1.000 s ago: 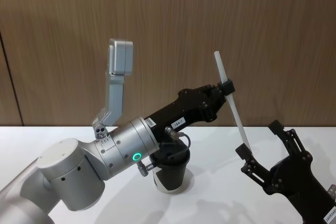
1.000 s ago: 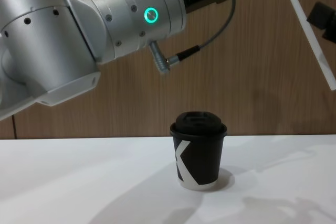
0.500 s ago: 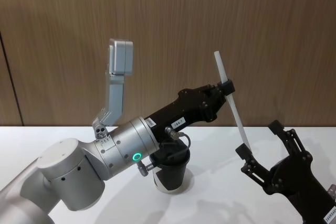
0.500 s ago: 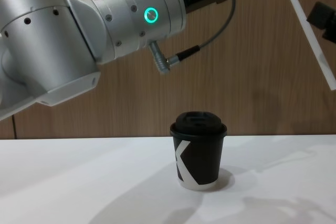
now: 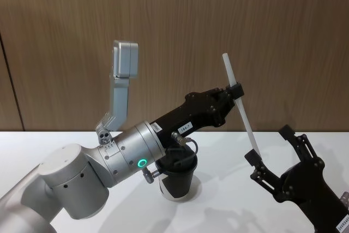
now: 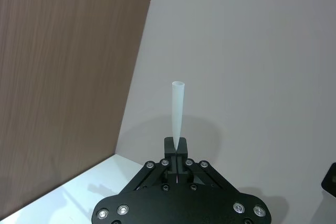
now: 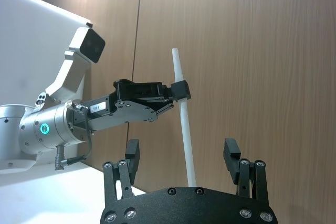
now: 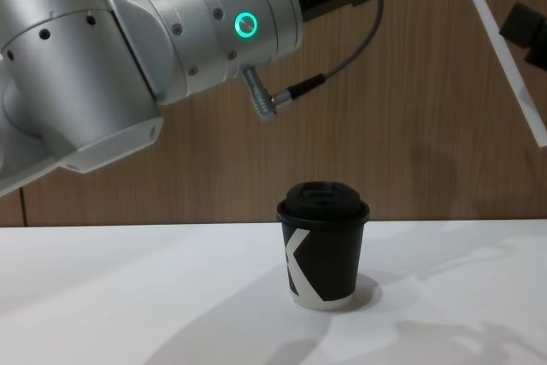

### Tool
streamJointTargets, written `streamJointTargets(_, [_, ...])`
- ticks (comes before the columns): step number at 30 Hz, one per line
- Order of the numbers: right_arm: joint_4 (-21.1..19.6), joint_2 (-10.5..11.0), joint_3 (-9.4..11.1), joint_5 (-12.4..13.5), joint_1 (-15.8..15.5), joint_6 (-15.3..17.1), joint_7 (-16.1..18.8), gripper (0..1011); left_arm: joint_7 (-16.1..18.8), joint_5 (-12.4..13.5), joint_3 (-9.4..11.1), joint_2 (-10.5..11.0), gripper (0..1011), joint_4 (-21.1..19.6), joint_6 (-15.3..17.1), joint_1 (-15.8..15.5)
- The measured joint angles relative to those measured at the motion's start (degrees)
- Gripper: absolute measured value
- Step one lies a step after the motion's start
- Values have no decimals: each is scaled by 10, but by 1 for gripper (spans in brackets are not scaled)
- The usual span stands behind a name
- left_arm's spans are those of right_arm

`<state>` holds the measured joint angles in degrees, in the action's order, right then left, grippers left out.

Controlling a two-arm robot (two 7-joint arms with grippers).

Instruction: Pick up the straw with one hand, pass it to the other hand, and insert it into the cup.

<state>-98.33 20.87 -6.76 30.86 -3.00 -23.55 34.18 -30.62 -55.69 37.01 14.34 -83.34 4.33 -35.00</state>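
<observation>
The hand-over looks done: the left end effector (image 5: 235, 90) pinches the straw (image 5: 244, 118) high above the tabletop (image 8: 128, 297), while the right end effector (image 5: 268, 144) is spread open around its lower end. Insertion into the lidded cup (image 8: 325, 254) remains.

- head view: set high and well back, facing forward and a little down; the left claw (image 5: 236, 90) sits mid-picture, with the right claw (image 5: 270, 145) below it and to its right.
- chest view: low and near, facing level across the table (image 8: 120, 297); the cup (image 8: 323, 250) stands straight ahead, beneath the left arm.
- left wrist view: just behind the left claw, looking out along its fingers.
- right wrist view: just behind the right claw, looking between its spread fingers to the left claw close ahead.
- shared: head and chest views both take in the cup; head and right wrist views both take in the left claw and the straw (image 5: 244, 115) it clamps.
</observation>
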Motion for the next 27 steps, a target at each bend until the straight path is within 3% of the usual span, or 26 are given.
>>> streamJointTargets(27, [0,0,0,0,0,0,0,1001,0,0,0,0,7,0,0,0])
